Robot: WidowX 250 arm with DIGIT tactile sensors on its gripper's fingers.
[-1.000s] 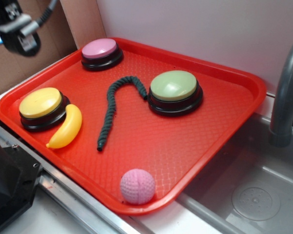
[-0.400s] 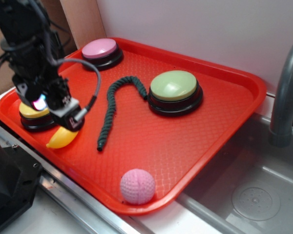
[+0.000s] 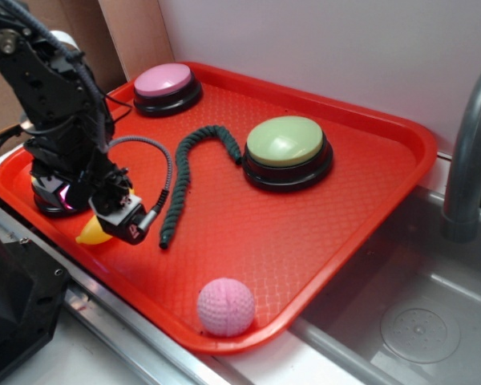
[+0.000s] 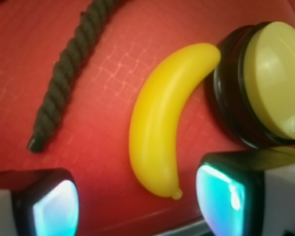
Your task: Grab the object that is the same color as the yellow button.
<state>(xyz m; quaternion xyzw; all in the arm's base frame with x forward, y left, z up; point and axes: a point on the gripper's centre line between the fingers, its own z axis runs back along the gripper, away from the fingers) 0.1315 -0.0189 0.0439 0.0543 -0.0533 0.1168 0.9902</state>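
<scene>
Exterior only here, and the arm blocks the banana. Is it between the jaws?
Observer: Yes. In the wrist view, the banana's near end sits between the open jaws, touching neither.
Operator: Clear of the yellow button?
Observer: No. Its far tip appears to touch the yellow button's black base.
Operator: Rope in the way?
Observer: No. The rope lies apart, on the banana's other side.

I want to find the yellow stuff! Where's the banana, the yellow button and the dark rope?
Smooth yellow plastic toy banana (image 4: 157, 123), wrist view, middle of its curve.
Round yellow-topped push button (image 4: 275, 81), wrist view, domed top.
Dark green twisted rope (image 3: 179, 178), exterior view, middle stretch.
</scene>
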